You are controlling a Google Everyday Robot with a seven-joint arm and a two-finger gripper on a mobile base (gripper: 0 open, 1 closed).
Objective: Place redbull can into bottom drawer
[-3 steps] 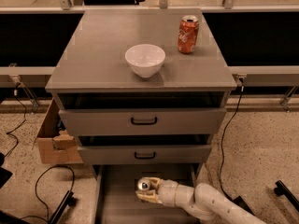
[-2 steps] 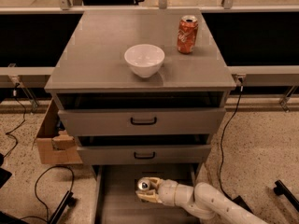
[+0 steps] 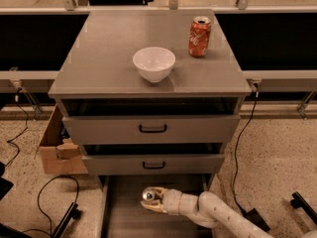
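The bottom drawer [image 3: 126, 217] is pulled out at the foot of the grey cabinet, its flat grey floor showing. My gripper [image 3: 152, 200] reaches in from the lower right, low over the drawer's middle. It is shut on the redbull can [image 3: 148, 195], of which only the round silver top shows between the cream fingers [image 3: 154, 207]. I cannot tell whether the can touches the drawer floor.
On the cabinet top stand a white bowl [image 3: 154, 63] and an orange-red soda can [image 3: 199, 36]. Two black-handled drawers [image 3: 152, 128] sit above. A cardboard box [image 3: 58, 150] stands left of the cabinet. Cables lie on the floor at both sides.
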